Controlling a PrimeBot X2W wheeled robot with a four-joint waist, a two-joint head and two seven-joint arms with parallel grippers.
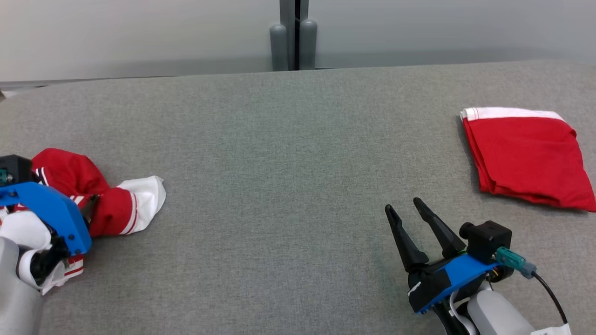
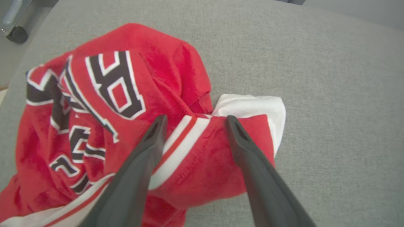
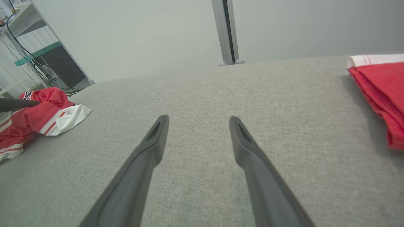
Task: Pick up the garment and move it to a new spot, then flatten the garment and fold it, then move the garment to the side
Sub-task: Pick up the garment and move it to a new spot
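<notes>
The garment (image 1: 111, 209) is a crumpled red jersey with white striped trim and black-and-white lettering, lying at the left edge of the grey table. My left gripper (image 2: 196, 121) is open right over it, its two fingers straddling a red fold with a white-and-red band (image 2: 180, 142); I cannot tell whether they touch the cloth. In the head view the blue wrist mount (image 1: 51, 209) hides most of that gripper. Low on the right, my right gripper (image 1: 403, 204) stands open above bare table, with nothing between its fingers (image 3: 151, 145). It sees the jersey (image 3: 41, 116) far to its left.
A second red garment (image 1: 526, 158), folded with a white band along its far edge, lies at the table's right side. The grey cloth-covered table (image 1: 279, 163) stretches between them. A grey post (image 1: 293, 42) stands behind the far edge. Shelving and cables (image 3: 47, 63) stand off the left end.
</notes>
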